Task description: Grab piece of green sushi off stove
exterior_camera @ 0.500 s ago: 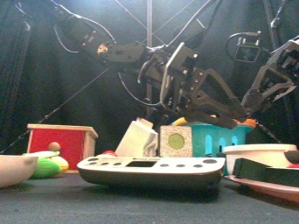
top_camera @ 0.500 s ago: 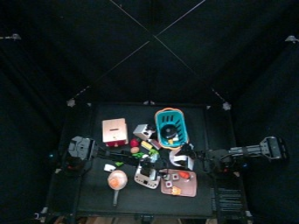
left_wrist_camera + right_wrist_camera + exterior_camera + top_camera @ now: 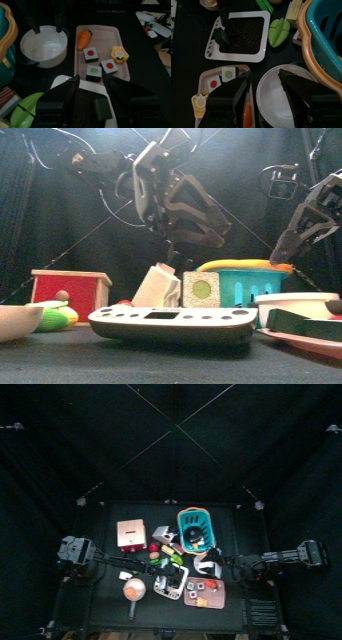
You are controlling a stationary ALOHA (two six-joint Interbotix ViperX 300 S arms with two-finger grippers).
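Note:
The white stove (image 3: 238, 56) has a black grill, and a dark sushi piece (image 3: 221, 36) stands at its edge. In the left wrist view the same dark, greenish block (image 3: 100, 107) lies below and between my jaws, beside the stove's white rim (image 3: 63, 80). A green-centred sushi piece (image 3: 94, 73) lies on the pink tray (image 3: 100, 32) with two red-centred pieces. My left gripper (image 3: 92, 82) is open and empty, held high above the stove (image 3: 174, 323). My right gripper (image 3: 264, 75) is open and empty above the white pot (image 3: 278, 97).
A white pot (image 3: 43, 47) stands beside the tray, which also holds a carrot (image 3: 84, 39) and a yellow piece (image 3: 119, 53). A teal basket (image 3: 328, 35) and a green leaf (image 3: 278, 32) lie near the stove. A red box (image 3: 70, 288) stands on the left.
My left arm has drawn back to the left and swung up and left in the front view. My right arm has barely moved.

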